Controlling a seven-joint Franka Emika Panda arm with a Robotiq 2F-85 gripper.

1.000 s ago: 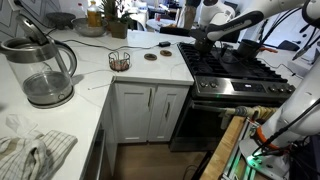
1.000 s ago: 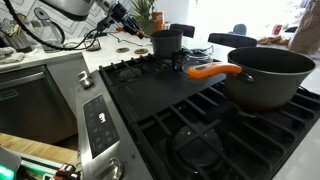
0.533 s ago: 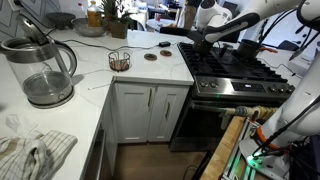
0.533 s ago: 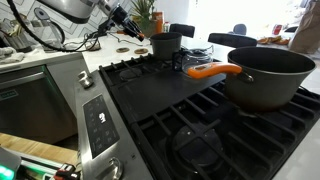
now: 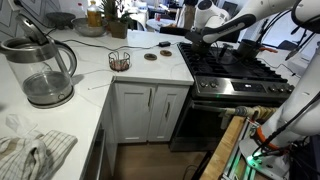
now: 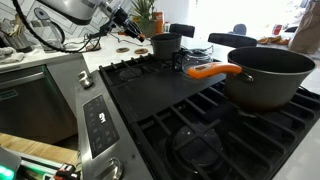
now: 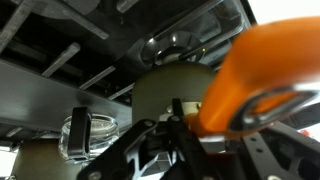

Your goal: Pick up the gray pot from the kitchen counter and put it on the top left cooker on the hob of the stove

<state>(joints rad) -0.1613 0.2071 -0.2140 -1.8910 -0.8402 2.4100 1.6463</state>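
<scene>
The small dark gray pot (image 6: 166,43) stands upright on the far-left burner grate (image 6: 141,65) of the black hob (image 5: 236,68). It has an orange handle (image 6: 210,71) of its own. My gripper (image 6: 137,34) hangs just beside and above the gray pot. In an exterior view it is over the hob's far-left corner (image 5: 204,39). In the wrist view the jaws (image 7: 190,135) are partly closed, with something held between them. The orange handle (image 7: 265,70) fills the frame close by.
A large gray pot (image 6: 272,75) sits on a burner beside the small one. On the white counter (image 5: 100,78) stand a glass kettle (image 5: 40,70), a small wire stand (image 5: 119,61) and a crumpled cloth (image 5: 35,152). The steel stove front (image 5: 245,90) faces the aisle.
My gripper has come down slightly above the hob's far-left corner. The gray pot has been lowered onto the burner.
</scene>
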